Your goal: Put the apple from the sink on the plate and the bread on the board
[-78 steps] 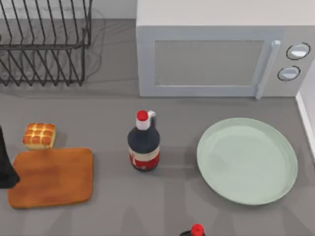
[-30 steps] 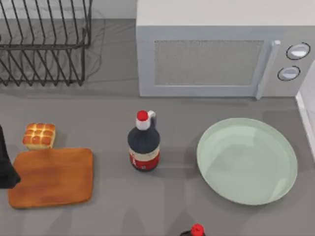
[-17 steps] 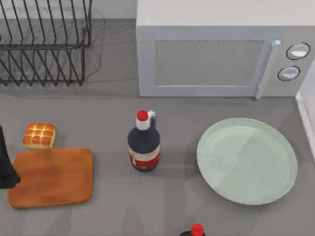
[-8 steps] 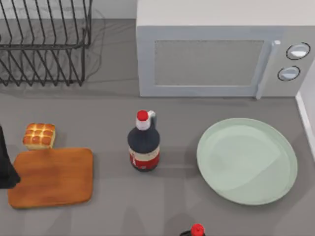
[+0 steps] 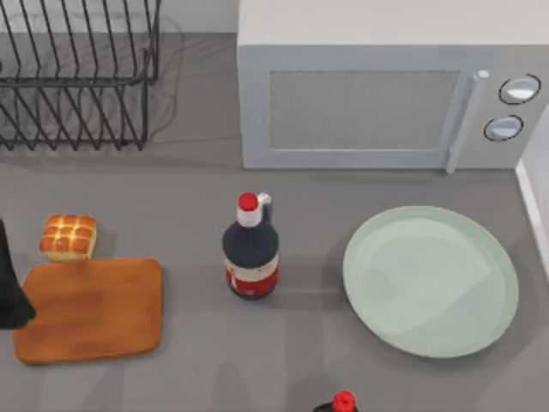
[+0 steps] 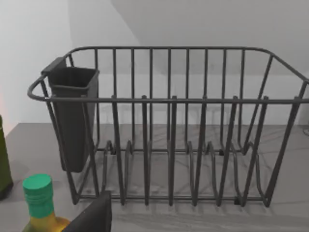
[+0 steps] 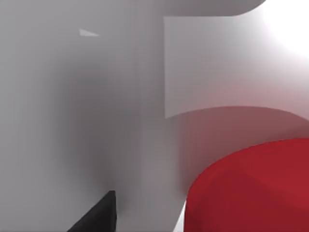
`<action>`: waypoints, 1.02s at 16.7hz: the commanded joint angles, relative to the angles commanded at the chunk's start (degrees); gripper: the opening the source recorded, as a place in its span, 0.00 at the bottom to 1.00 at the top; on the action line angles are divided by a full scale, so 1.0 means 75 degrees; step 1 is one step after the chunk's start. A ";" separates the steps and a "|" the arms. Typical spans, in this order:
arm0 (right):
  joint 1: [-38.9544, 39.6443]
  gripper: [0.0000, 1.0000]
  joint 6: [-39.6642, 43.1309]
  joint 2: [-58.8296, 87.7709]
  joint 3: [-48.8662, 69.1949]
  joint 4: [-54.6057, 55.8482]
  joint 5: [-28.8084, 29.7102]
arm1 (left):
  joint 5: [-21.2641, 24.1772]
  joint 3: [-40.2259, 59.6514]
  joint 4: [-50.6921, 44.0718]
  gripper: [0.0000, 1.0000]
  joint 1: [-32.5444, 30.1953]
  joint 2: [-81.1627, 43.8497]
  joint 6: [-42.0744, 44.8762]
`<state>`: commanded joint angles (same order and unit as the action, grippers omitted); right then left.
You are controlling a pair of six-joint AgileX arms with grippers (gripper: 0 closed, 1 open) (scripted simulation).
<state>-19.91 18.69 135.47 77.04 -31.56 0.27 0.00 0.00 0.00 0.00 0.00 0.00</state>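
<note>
Right tool close over the apple in the sink; nothing delivered yet.

Its grip state I cannot tell: the right wrist view has the red apple looming beside pale sink walls and one dark fingertip. On the desk, the plate at right lies bare, and the bread sits just beyond the far edge of the board at left, not on it. Left arm waits at the left edge. By my judgement both placements remain.
</note>
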 joint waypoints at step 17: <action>0.0000 0.00 0.0000 0.0000 0.0000 0.0000 0.0000 | 0.0000 0.0000 0.0000 1.00 0.0000 0.0000 0.0000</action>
<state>-19.91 18.69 135.47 77.04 -31.56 0.27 0.00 0.00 0.00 0.00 0.00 0.00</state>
